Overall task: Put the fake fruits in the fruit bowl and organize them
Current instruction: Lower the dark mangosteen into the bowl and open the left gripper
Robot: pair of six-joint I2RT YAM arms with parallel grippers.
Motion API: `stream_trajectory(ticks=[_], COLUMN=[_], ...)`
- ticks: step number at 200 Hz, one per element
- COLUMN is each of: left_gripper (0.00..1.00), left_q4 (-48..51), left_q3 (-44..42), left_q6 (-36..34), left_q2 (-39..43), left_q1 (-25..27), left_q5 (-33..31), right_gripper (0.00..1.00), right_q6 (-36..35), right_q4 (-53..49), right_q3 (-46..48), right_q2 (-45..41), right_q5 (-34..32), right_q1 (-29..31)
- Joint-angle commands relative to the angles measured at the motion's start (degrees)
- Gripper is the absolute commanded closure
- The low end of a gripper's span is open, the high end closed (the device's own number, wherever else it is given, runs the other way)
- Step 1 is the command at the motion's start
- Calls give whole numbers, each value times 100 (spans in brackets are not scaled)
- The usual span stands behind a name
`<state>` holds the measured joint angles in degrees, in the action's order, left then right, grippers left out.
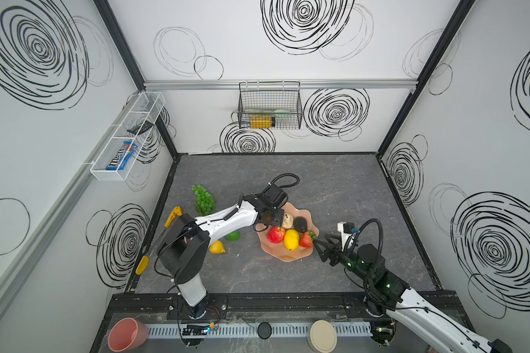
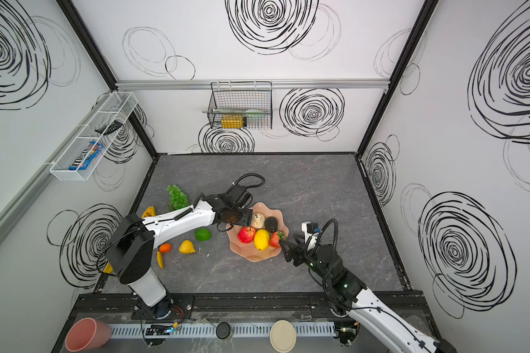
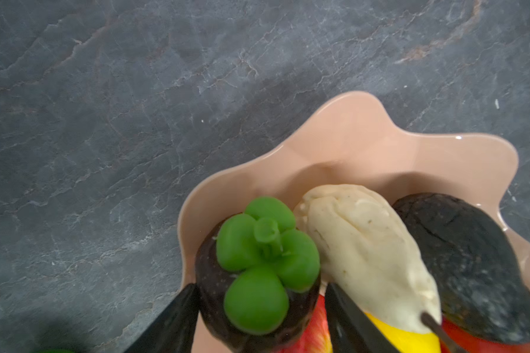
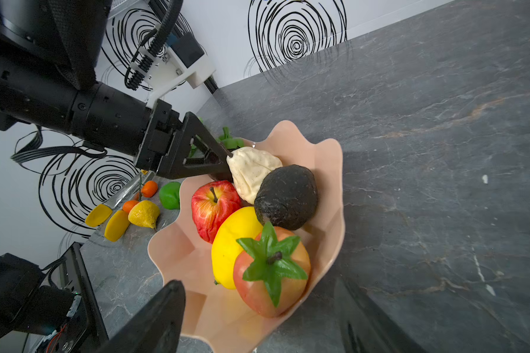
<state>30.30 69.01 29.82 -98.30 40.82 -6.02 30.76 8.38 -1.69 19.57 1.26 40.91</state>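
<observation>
Now | mangosteen (image 3: 257, 269) inside left pincer (image 3: 260, 285), in fruit bowl (image 3: 364, 137) | clamped or loose: cannot tell

This is a robot lab test cell. White walls (image 1: 257, 70) scrawled with black spirals (image 1: 337, 113) box in a grey marble-look surface (image 1: 334, 183), framed by black posts (image 1: 426, 73) and an aluminium rail (image 1: 196, 84). A left arm (image 1: 227, 218) and a right arm (image 1: 426, 308) are mounted on a black bar (image 1: 288, 301) at the front, next to a slotted cable duct (image 1: 288, 330). Wire baskets (image 1: 270, 105) hang on the walls. Plastic fruits (image 1: 291, 240) sit in a bowl (image 1: 291, 259) like props.
</observation>
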Motion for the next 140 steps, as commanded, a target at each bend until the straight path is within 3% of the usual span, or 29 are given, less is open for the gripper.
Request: stream_trajectory(ticks=[1,72,140], left_gripper=[31,35,31], left_q4=[-16,-507,-504], left_q3=[112,-263,-358], left_q6=[-28,121,186], left_q2=[37,265,431], left_q1=[-30,-30,-30], left_q5=[13,142,172], right_gripper=[19,19,19], right_q6=[-2,-7,-2], right_q4=[85,85,85], right_q3=[81,81,86], right_q2=[-20,-19,-17], right_q5=[-34,-30,-20], right_q1=[-31,-31,-39])
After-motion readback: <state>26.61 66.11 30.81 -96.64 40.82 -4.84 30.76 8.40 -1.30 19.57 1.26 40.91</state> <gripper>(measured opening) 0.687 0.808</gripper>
